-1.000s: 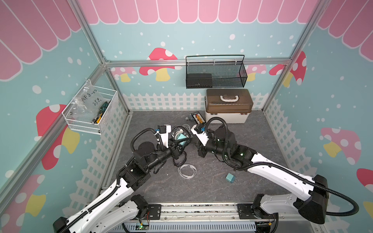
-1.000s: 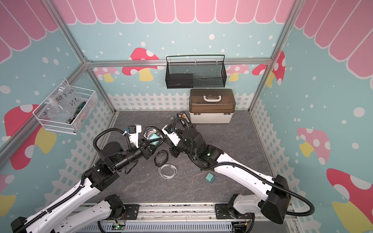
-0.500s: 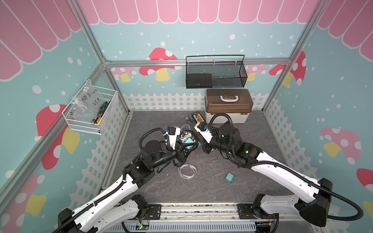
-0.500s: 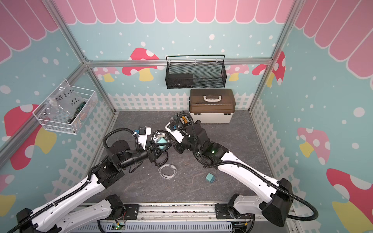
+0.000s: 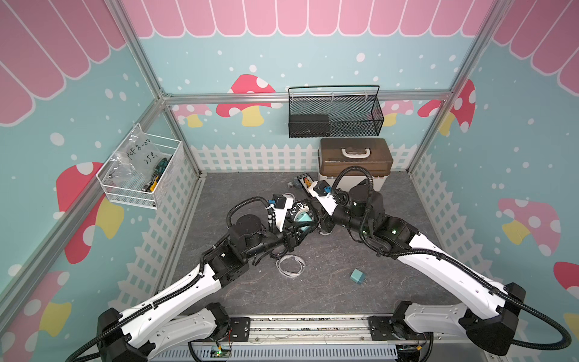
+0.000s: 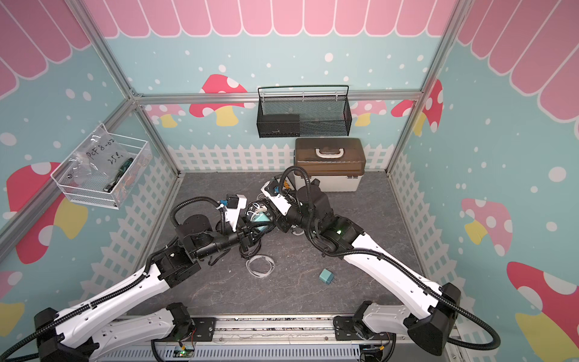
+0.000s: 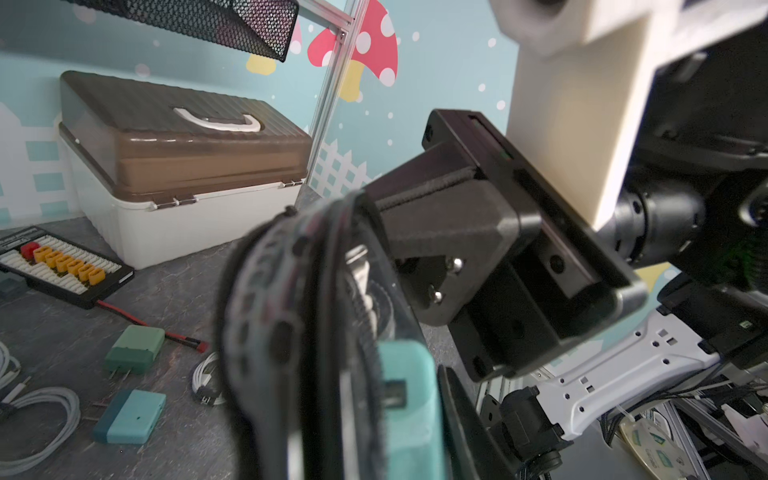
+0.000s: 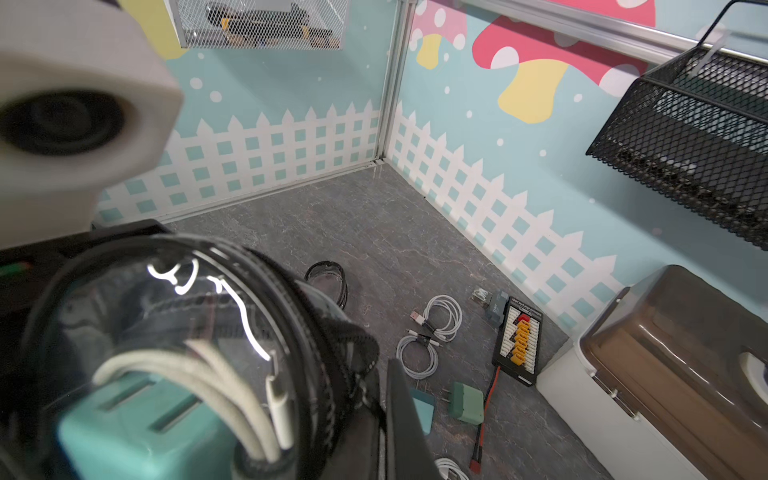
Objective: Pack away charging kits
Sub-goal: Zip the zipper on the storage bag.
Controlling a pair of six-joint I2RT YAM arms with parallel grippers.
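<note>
Only top views show lone adapter (image 5: 357,277) near white coil (image 5: 289,265).

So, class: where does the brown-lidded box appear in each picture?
In a top view: box against the back wall, right of centre.
In a top view: same spot.
Left wrist: behind the orange-plug board.
Right wrist: beside that board.
Shared landmark: black mesh basket above it.

clear round pouch (image 8: 124,299) holds teal adapter (image 8: 137,432), white cable (image 8: 187,365).
</note>
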